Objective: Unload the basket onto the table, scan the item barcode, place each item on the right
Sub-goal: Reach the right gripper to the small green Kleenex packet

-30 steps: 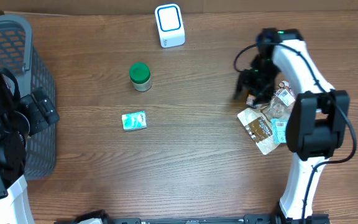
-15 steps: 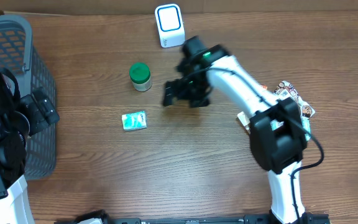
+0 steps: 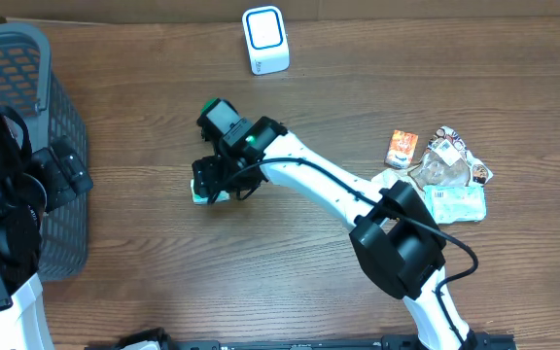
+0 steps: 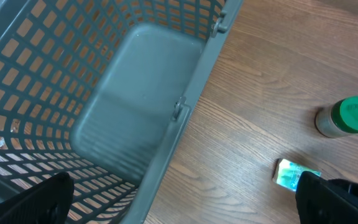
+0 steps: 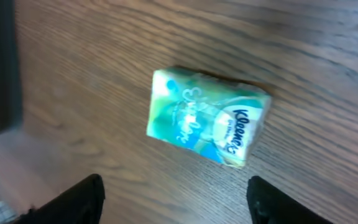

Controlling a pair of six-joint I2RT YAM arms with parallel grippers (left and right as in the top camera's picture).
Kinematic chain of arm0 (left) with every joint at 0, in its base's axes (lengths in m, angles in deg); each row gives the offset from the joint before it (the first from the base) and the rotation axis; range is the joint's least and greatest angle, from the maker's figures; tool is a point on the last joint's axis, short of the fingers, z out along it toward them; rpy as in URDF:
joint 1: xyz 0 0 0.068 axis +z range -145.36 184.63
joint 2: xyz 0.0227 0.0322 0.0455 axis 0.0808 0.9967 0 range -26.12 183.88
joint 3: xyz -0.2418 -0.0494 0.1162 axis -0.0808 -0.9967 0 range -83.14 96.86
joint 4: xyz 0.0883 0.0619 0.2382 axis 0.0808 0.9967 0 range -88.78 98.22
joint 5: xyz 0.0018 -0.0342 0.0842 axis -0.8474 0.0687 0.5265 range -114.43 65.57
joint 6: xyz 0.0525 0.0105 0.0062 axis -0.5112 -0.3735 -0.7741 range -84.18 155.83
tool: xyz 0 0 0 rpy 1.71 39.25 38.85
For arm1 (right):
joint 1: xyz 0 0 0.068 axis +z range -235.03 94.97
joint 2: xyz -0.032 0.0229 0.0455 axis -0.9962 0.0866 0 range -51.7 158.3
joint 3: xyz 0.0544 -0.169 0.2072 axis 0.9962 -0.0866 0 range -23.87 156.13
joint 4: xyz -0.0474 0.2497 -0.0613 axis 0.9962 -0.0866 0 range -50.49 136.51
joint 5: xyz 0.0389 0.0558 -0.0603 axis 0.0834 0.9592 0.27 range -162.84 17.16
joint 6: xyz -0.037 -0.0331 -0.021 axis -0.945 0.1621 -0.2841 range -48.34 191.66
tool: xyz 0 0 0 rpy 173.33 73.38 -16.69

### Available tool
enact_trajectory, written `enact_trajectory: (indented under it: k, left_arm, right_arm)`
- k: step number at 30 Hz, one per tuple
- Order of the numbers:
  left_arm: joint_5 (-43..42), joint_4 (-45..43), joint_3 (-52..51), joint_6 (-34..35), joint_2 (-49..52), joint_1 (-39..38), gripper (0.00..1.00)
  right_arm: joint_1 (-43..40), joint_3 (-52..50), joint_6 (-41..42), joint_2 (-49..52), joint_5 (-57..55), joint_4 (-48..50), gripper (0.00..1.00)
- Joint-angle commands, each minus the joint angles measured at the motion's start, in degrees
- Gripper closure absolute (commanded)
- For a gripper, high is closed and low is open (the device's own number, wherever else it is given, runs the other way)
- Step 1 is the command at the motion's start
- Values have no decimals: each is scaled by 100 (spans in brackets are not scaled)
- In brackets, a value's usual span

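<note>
The item nearest my right gripper is a green and blue Kleenex tissue pack (image 5: 207, 118), lying flat on the wooden table; it also shows in the left wrist view (image 4: 293, 174). My right gripper (image 5: 182, 202) hovers just over it, open, fingers (image 5: 82, 200) apart, and the pack lies ahead of them, not between them. From overhead the right gripper (image 3: 210, 183) covers most of the pack. The white scanner with a blue ring (image 3: 265, 39) stands at the back edge. My left gripper (image 4: 185, 208) is open and empty above the basket.
A grey mesh basket (image 3: 27, 58) fills the left side and shows in the left wrist view (image 4: 135, 93). A green-lidded jar (image 4: 350, 116) stands just behind the pack. An orange packet (image 3: 402, 148) and several pouches (image 3: 452, 185) lie at the right.
My right arm has swung left from the pile of pouches, past the scanner, to the tissue pack. Its jaws widened, then narrowed a little. The left arm stayed still.
</note>
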Motion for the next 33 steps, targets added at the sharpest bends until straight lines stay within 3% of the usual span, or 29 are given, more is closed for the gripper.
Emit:
enact_trajectory:
  k: [1, 7, 13, 17, 23, 33]
  left_arm:
    - [57, -7, 111, 120, -50, 28, 0]
    - [57, -4, 114, 120, -50, 28, 0]
    - [57, -7, 114, 120, -50, 28, 0]
    - [57, -7, 114, 120, -50, 28, 0]
    - [57, -4, 111, 120, -50, 28, 0]
    - [57, -4, 114, 120, -50, 28, 0]
  right_arm:
    - [-42, 116, 684, -236, -468, -22, 39]
    - [-2, 42, 719, -225, -439, 122, 42]
    - [306, 42, 470, -188, -385, 1062, 44]
    - [522, 42, 481, -4, -990, 1631, 43]
    - [592, 42, 509, 564, -1491, 2157, 29]
    - [546, 57, 520, 695, -1255, 1593, 23]
